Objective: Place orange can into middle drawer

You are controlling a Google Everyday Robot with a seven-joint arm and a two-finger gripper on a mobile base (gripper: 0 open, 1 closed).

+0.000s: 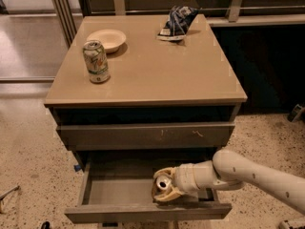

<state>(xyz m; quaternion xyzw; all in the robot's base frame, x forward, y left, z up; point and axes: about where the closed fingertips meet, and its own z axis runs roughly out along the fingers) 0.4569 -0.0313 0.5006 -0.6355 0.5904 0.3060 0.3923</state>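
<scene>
The middle drawer (119,191) is pulled open at the bottom of the cabinet, showing its smooth grey floor. My gripper (162,185) is inside the drawer's right part, low over the floor. Its cream fingers (167,196) are shut on the orange can (164,181), which is tilted so its silver top faces the camera. Most of the can's body is hidden by the fingers. I cannot tell whether the can touches the floor. My pale arm (248,173) reaches in from the right.
Above the open drawer is a closed drawer (147,136) with pale scratch marks. On the tan cabinet top (157,66) stand a green-and-white can (96,61), a pale bowl (106,38) and a crumpled dark bag (177,22).
</scene>
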